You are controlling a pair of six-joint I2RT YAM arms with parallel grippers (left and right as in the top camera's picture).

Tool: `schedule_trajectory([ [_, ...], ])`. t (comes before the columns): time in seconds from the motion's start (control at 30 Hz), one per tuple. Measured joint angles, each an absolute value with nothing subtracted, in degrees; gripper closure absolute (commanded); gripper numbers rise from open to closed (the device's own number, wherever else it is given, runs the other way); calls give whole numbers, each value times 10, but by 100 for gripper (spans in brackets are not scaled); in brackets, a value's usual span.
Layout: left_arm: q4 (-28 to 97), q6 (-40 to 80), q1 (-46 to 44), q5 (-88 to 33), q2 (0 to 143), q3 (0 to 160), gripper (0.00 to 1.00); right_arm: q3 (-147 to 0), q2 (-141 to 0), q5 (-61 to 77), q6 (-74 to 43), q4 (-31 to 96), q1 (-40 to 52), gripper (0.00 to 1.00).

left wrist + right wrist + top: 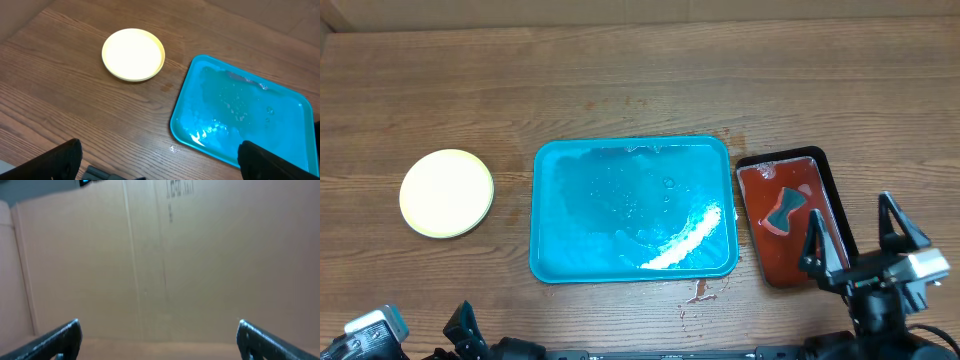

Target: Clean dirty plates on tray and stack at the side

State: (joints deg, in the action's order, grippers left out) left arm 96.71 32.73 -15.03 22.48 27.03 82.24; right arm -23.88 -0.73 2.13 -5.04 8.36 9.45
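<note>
A stack of pale yellow plates [446, 192] sits on the table at the far left, apart from the tray; only the clean top plate shows, also in the left wrist view [133, 54]. The turquoise tray [632, 262] lies in the middle, wet and shiny, with no plates on it; its near rim shows in the left wrist view [181, 130]. My left gripper [160, 162] is open and empty, raised at the table's front left. My right gripper [850, 235] is open and empty, raised at the front right beside the red tray; its camera sees only a cardboard wall.
A smaller black-rimmed red tray [825, 190] with a blue-grey bow-shaped sponge [786, 211] stands right of the turquoise tray. Red-brown smears mark the table [698, 292] in front of the turquoise tray. A cardboard wall runs along the back.
</note>
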Motion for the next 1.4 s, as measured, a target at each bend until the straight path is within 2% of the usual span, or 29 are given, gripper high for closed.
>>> schedule_trajectory([
  [0.33, 967, 327, -150, 225, 270, 822, 1, -81, -7, 26, -58, -160, 95, 0],
  [0.73, 967, 327, -150, 225, 270, 822, 0, -17, -7, 27, -63, -210, 71, 0],
  [1.0, 967, 327, -150, 225, 270, 822, 0, -10, -7, 47, -86, -157, 3, 0],
  [1.4, 967, 327, -150, 225, 270, 822, 0, -10, -7, 62, -118, 43, 0, 0],
])
